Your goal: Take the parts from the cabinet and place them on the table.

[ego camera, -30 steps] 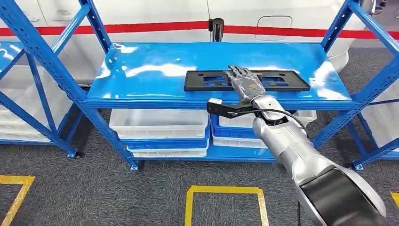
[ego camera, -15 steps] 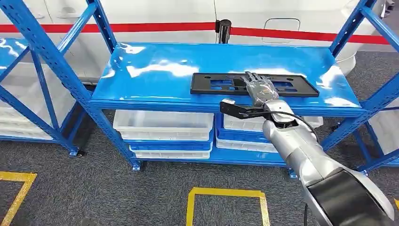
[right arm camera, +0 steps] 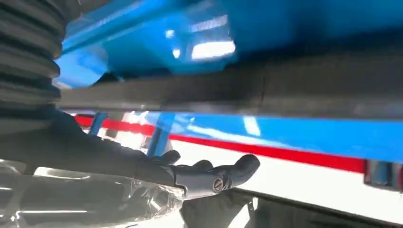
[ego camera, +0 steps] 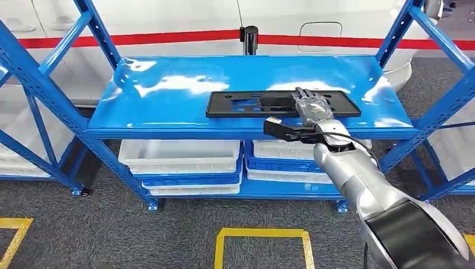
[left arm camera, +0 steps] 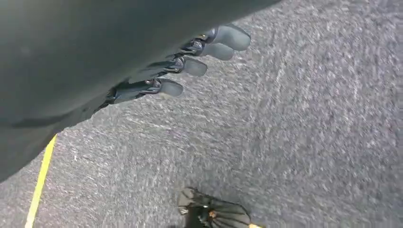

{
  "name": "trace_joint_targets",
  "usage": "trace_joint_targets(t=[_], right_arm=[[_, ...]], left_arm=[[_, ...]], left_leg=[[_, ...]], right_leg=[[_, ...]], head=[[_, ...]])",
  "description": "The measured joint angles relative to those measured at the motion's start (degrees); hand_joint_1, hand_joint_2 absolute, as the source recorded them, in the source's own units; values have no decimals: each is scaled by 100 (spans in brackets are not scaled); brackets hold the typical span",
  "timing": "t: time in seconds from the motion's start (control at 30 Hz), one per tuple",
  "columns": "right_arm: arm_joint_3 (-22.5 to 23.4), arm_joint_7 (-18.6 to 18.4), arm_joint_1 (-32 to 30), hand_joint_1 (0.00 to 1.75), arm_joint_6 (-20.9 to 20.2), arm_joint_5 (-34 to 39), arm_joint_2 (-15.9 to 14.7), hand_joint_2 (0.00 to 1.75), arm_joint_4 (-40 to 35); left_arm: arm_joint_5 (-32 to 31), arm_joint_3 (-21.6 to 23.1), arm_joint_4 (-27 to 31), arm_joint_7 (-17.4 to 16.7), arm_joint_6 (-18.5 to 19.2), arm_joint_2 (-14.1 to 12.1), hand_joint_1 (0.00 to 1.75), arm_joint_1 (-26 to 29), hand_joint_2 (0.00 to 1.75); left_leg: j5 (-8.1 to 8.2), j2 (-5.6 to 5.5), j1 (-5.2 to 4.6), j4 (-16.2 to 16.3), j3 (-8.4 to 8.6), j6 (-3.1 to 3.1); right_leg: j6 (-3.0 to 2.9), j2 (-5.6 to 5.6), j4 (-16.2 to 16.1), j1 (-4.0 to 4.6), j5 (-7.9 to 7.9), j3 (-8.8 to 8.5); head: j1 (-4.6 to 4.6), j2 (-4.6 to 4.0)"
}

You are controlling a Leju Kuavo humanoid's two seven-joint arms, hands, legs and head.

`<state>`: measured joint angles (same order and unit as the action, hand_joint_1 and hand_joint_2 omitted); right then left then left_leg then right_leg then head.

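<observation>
Right hand (ego camera: 312, 105) is seen laid flat on the black part (ego camera: 252, 104), fingers stretched forward over its right-of-centre area; nothing is gripped, and whether the thumb is hooked under the near edge cannot be told. Left hand (left arm camera: 190, 52) is hung toward the grey carpet (left arm camera: 304, 123), fingers apart, nothing held.

Part location: flat on the top shelf (ego camera: 168, 89) of the blue cabinet (ego camera: 431, 112), near the front edge, long side parallel to it.

Risk, as judged: the part is long, thin and on a glossy surface, so it could be pushed backward rather than grasped if pressed from above. A one-handed grasp off-centre is likely to let the far end tilt and slip.

Surroundings: white bins (ego camera: 179, 156) are stacked on the lower shelf. Slanted blue uprights are noted at both sides of the cabinet; the right-hand one could be struck by the part's end on withdrawal. Yellow floor marking (ego camera: 260, 232) is noted in front.
</observation>
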<state>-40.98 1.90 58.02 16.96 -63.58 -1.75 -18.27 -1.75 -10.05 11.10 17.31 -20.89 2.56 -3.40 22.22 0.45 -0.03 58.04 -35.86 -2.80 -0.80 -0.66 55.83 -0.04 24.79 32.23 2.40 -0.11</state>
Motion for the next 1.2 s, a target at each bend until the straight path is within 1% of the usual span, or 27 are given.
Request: trace_joint_targets(t=[0.1, 0.13, 0.17, 0.2, 0.27, 0.3, 0.33, 0.37, 0.4, 0.43, 0.47, 0.5, 0.53, 0.6, 0.67, 0.7, 0.77, 0.83, 0.87, 0.9, 0.97, 1.0, 1.03, 1.07, 1.13, 1.17, 1.2], right_arm=[[24, -7, 1, 0, 0, -2, -18, 175, 11], [42, -7, 18, 0, 9, -2, -15, 175, 2], [70, -9, 28, 0, 9, -4, -53, 175, 7], [83, -9, 74, 0, 11, -4, -63, 175, 7], [88, -9, 86, 0, 11, -9, -83, 175, 13], [92, -9, 69, 0, 9, -11, -96, 175, 24], [101, -9, 52, 0, 9, -11, -109, 175, 35], [103, -11, 50, 5, -2, -20, -118, 175, 44], [107, -22, 58, 136, -2, -20, -125, 175, 46], [112, -29, 69, 147, -11, -22, -133, 175, 46], [112, -29, 82, 169, -30, -20, -133, 175, 46], [112, -11, 93, 175, -75, -20, -131, 175, 50], [114, 6, 98, 175, -92, -20, -120, 175, 50], [120, 26, 86, 175, -126, -9, -133, 175, 55], [142, 46, 85, 175, -160, 13, -131, 175, 59], [166, 70, 83, 175, -157, 13, -133, 175, 59], [193, 129, 77, 175, -155, 13, -127, 175, 59], [212, 179, 42, 175, -142, 4, -127, 175, 66], [214, 194, 33, 175, -133, -4, -127, 175, 66], [219, 207, 31, 175, -88, -17, -125, 175, 66], [249, 236, 32, 175, 9, -24, -125, 175, 66], [262, 251, 32, 175, 44, -28, -122, 175, 66], [262, 251, 35, 147, 55, -28, -114, 175, 66], [264, 264, 30, 0, 70, -28, -120, 175, 66], [280, 332, 13, 0, 155, -22, -118, 175, 66], [304, 350, -6, 0, 234, -20, -109, 175, 50], [335, 352, -7, 0, 346, -17, -127, 175, 46]], left_arm=[[13, -11, -2, 11, -4, -20, 0, 3, 0], [11, -15, 0, 11, -2, -20, 0, 3, 0], [11, -15, -2, 11, -4, -13, 0, 8, 0], [11, -17, -2, 15, -2, -7, 0, -2, 0], [11, -22, -2, 15, 2, 6, 0, -17, 0], [11, -24, -2, 15, 2, 15, 0, -15, 0], [13, -31, -2, 15, 4, 22, 0, -8, 0], [13, -37, -2, 15, 11, 31, 0, 2, 0], [13, -42, -2, 15, 31, 42, 0, 3, 0], [13, -46, -2, 15, 37, 48, 0, 2, 0], [13, -50, -2, 15, 39, 52, 0, -1, 0], [15, -59, -2, 15, 44, 16, 0, -3, 0], [15, -63, -4, 22, 46, 20, 0, -5, 0], [85, -87, -4, 239, 129, 37, 0, 9, 0], [151, -125, -4, 495, 177, 37, 0, 13, 0], [244, -164, -4, 707, 168, 39, 0, 8, 0], [395, -291, -4, 1063, 80, 39, 0, -7, 0], [448, -380, -4, 1413, -320, 63, 0, -3, 0], [477, -424, -4, 1559, -541, 70, 0, 0, 0], [481, -483, -4, 1717, -751, 77, 0, -1, 0], [514, -575, -4, 1906, -864, 87, 0, -10, 0], [544, -621, -2, 1970, -879, 92, 0, -14, 175], [551, -660, -2, 1991, -887, 90, 0, -24, 175], [551, -684, 0, 2050, -905, 101, 0, -30, 175], [549, -732, 0, 2136, -962, 96, 0, -27, 175], [540, -756, 0, 2155, -988, 98, 0, -32, 175], [538, -765, 0, 2155, -986, 118, 0, -35, 175]], left_leg=[[8, 11, -60, -62, 19, -83], [-41, 14, -55, -216, 125, -125], [-104, 26, 9, -336, 221, -113], [-112, 18, 9, -369, 246, -148], [-97, 12, 4, -369, 254, -138], [-80, -1, 3, -364, 253, -129], [-64, -16, 7, -356, 254, -106], [-42, -33, 12, -348, 266, -81], [-18, -45, 23, -321, 273, -47], [22, -52, 45, -275, 278, -7], [87, -57, 52, -197, 272, 52], [151, -62, 12, -136, 234, 122], [195, -56, 16, -61, 228, 147], [200, -61, 35, -77, 223, 168], [278, -56, 84, 13, 208, 220], [414, -50, 95, 228, 122, 259], [825, -50, 105, 1108, -320, 320], [1015, -48, 110, 1790, -736, 327], [915, -49, 110, 1785, -785, 305], [688, -50, 106, 1516, -694, 266], [158, -61, 63, 549, -242, 126], [12, -66, 12, 60, 6, 3], [75, -10, -14, 27, 31, -29], [80, 2, -56, 3, 28, -44], [75, 2, -77, -22, 32, -83], [3, 9, -63, -165, 127, -123], [-67, 22, -12, -263, 181, -105]], right_leg=[[64, 7, -54, -43, 8, -20], [92, 8, -108, 13, 5, -64], [88, 28, -17, -6, 44, -11], [68, 24, 269, -7, 182, 144], [47, 25, 1182, -36, 487, 644], [66, 25, 1571, -53, 588, 895], [114, 26, 1736, -60, 578, 1037], [188, 31, 1566, -99, 444, 1014], [270, 36, 1162, -131, 230, 856], [348, 49, 598, -161, -18, 598], [411, 90, 59, -210, -214, 348], [355, 104, 111, -164, -199, 303], [257, 59, 71, -166, -203, 327], [163, 68, 106, -126, -173, 331], [120, 33, 100, -187, -177, 310], [76, 28, 100, -191, -169, 291], [51, 15, 100, -174, -150, 276], [32, 2, 101, -148, -135, 267], [22, -6, 101, -135, -127, 251], [15, -15, 100, -116, -118, 229], [19, -21, 94, -84, -96, 171], [17, -22, 82, -104, -93, 150], [43, -26, 76, -37, -75, 151], [58, -25, 65, -101, -69, 156], [119, -20, 18, -95, -90, 134], [146, -17, -7, -44, -101, 127], [140, 11, 102, -55, -50, 191]], head=[[13, 0], [26, 0], [-9, 0], [-28, 0], [-33, 0], [-37, 0], [-39, 0], [-37, 0], [-35, 0], [-37, 0], [-41, 0], [-50, 0], [-37, 0], [-24, 0], [-15, 0], [-2, 0], [5, 0], [5, 0], [7, 0], [5, 0], [5, 0], [0, 0], [-26, 0], [4, 0], [2, 0], [0, 0], [-24, 0]])
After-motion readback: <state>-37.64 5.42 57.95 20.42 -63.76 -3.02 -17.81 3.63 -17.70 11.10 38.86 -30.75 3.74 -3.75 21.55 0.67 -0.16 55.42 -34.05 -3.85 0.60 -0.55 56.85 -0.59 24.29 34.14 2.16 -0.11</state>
